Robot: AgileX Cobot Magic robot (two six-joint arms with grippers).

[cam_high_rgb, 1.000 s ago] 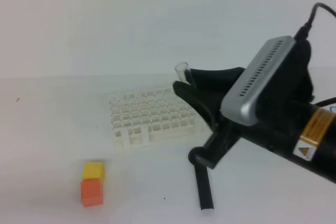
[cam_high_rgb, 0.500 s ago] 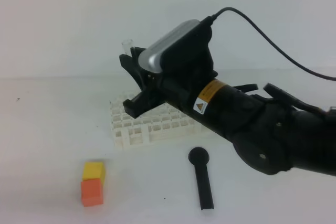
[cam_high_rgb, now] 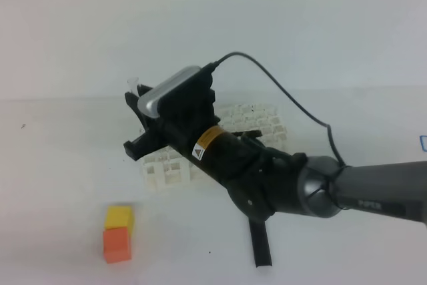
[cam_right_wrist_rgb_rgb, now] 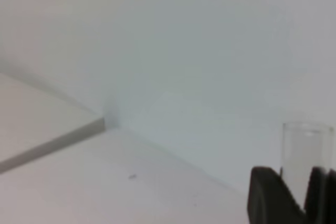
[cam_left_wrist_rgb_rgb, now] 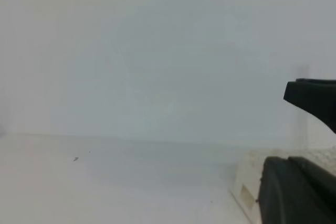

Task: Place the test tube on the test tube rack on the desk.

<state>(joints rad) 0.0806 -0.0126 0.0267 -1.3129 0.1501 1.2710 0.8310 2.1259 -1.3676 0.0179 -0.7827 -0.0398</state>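
My right gripper (cam_high_rgb: 135,122) reaches in from the right and hangs above the front left part of the white test tube rack (cam_high_rgb: 261,122). It is shut on the test tube (cam_high_rgb: 133,85), whose clear round rim sticks up above the black fingers. The right wrist view shows the tube (cam_right_wrist_rgb_rgb: 306,148) upright between the two fingers (cam_right_wrist_rgb_rgb: 266,195). At the right edge of the left wrist view I see those black fingers (cam_left_wrist_rgb_rgb: 314,97) and a corner of the rack (cam_left_wrist_rgb_rgb: 245,184) on the white desk (cam_left_wrist_rgb_rgb: 105,192). My left gripper is out of every view.
A yellow block just behind an orange block (cam_high_rgb: 117,233) stands on the desk in front of the rack's left end. A black round-headed stick (cam_high_rgb: 260,241) lies in front of the rack, partly under my right arm. A pale wall rises behind the desk.
My right arm has swung left across the rack, carrying the test tube from the rack's right end to above its front left part. The blocks and stick have stayed put.
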